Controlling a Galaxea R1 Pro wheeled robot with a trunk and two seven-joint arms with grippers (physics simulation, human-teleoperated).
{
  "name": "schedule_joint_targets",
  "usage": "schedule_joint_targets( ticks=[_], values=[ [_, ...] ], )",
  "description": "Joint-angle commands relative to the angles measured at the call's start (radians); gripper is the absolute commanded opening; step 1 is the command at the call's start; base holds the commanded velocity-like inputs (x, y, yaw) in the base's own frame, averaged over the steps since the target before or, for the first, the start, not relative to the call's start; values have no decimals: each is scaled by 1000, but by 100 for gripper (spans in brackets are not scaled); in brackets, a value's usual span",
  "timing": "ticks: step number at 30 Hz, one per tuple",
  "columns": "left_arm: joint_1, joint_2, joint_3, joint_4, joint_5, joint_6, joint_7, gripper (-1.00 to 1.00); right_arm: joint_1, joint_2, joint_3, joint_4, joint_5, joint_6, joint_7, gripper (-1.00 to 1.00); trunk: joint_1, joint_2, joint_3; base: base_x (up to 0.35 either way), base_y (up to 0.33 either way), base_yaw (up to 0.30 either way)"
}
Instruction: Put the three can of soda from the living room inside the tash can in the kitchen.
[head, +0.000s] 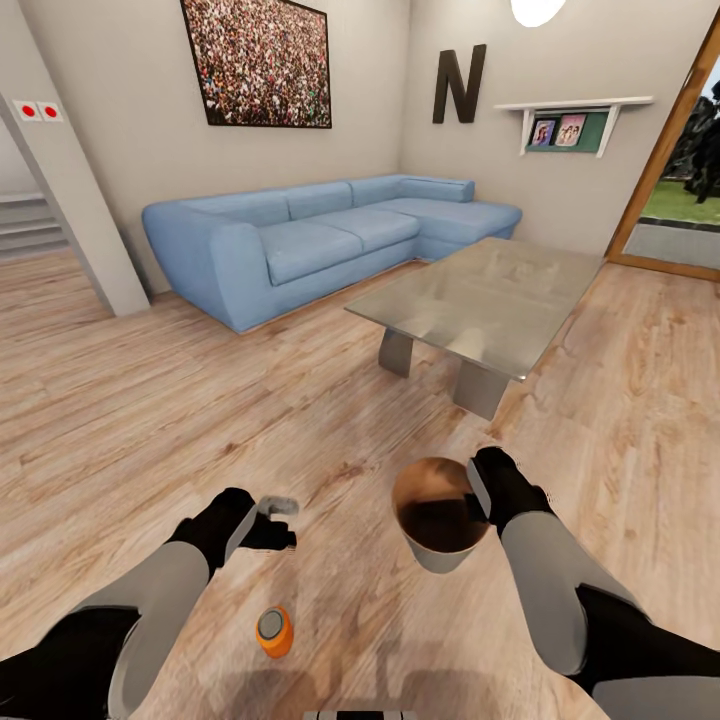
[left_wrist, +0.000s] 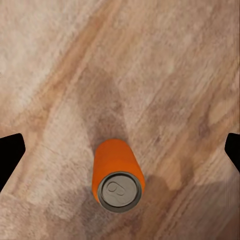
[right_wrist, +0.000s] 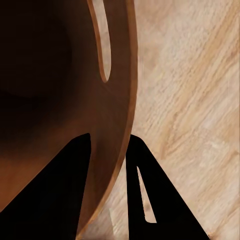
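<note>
While your right gripper (head: 478, 492) pinches the rim of the small round tapered bin (head: 440, 556), one dark finger (right_wrist: 55, 185) sits inside the coppery brown wall and the other (right_wrist: 157, 200) outside it, so those jaws are clamped on the bin's edge. You hold it above the light wood floor (head: 200, 400), mouth tilted up toward the head camera; its outside is pale grey-white, and what the shadowed bottom holds cannot be told. A long slot cut near the rim shows in the right wrist view.

Your left gripper (head: 280, 520) hangs over the floor with its jaws spread wide and nothing between them; only the two black fingertips (left_wrist: 10, 155) show at the edges of the left wrist view. Straight below, the orange cylindrical soda can (left_wrist: 117, 175) stands upright on the planks, silvery pull-tab top facing up, apart from both fingertips. From the head view the same can sits just nearer the robot than the left gripper, to the left of the bin.

Beyond your arms, the glass-topped low table (head: 490, 300) on grey legs stands a little past the bin; its tabletop reflects the room. Behind it, the long light-blue corner sofa (head: 320, 235) runs along the pale wall under a framed crowd picture (head: 258, 60). A dark letter N (head: 458, 84) and a small white shelf (head: 572, 110) hang on the far wall.
</note>
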Motion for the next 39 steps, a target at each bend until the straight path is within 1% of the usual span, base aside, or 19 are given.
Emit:
schedule_joint_targets(
  ticks=[1,5,6,14,23,30,39],
  values=[
    [0,0,6,-6,0,-1,0,100,-1,6,0,6,-6,-6,6,-100,0,0,0,0,0,0],
    [-1,-1,25,-23,2,-3,2,100,0,29,1,32,-21,-24,22,-100,0,0,0,0,0,0],
    [-1,-1,26,-23,2,-3,2,100,0,40,1,65,-30,-313,95,-100,0,0,0,0,0,0],
    [-1,-1,28,-22,2,1,5,100,0,45,2,71,-30,-328,102,-100,0,0,0,0,0,0],
    [-1,-1,28,-20,1,3,9,100,0,45,3,72,-30,-328,102,-100,0,0,0,0,0,0],
    [-1,-1,28,-18,1,3,46,100,0,44,3,72,-30,-328,103,-100,0,0,0,0,0,0],
    [-1,0,28,-19,1,3,61,100,-1,39,11,70,-28,-328,103,-100,0,0,0,0,0,0]
  ],
)
